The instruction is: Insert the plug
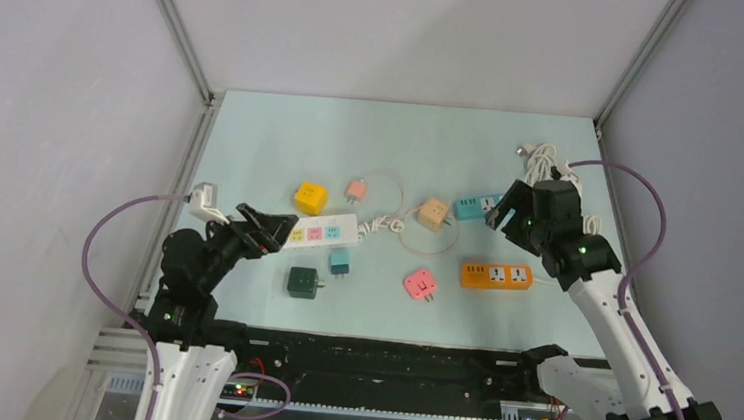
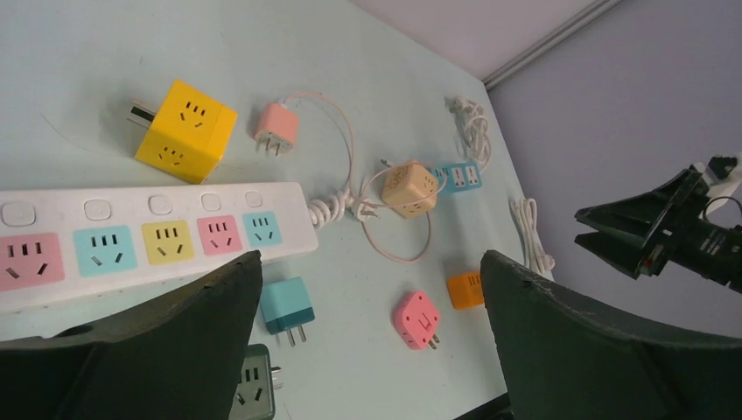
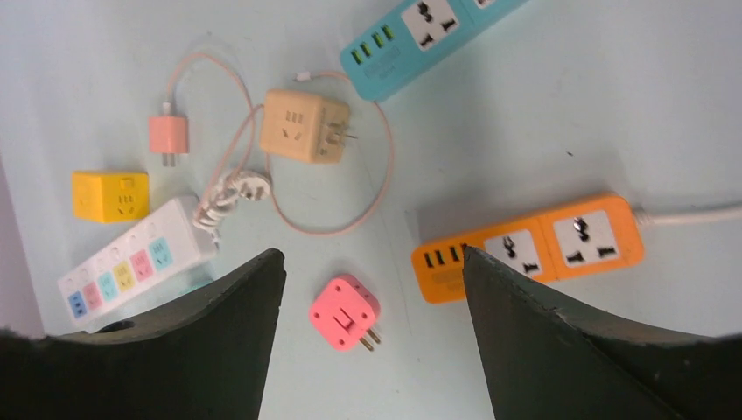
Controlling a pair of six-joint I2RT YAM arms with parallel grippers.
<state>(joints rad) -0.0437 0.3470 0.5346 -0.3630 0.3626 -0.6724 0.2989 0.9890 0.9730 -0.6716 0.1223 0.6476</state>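
The left gripper (image 1: 268,227) is held wide open with nothing between its dark fingers (image 2: 175,350), over the left end of the long white power strip with coloured sockets (image 1: 324,230). That end is covered by the gripper in the top view and cut off at the frame edge in the left wrist view. Just near of the strip, the small teal two-pin plug (image 2: 287,308) lies loose on the pale green table (image 1: 403,142), inserted nowhere. Beside it, the dark green square adapter (image 2: 255,391) is half hidden behind a finger and clipped by the lower edge.

The right gripper (image 1: 498,215) is also spread wide and empty. In the top view it masks the right end of the blue power strip (image 3: 420,35), which is cut off at the top of the right wrist view. Between its fingers (image 3: 569,350) the pink square plug (image 3: 345,312) is seen lying flat, left of the orange power strip (image 3: 529,248), whose white cable runs out of frame. Which of the plugs is meant cannot be told.
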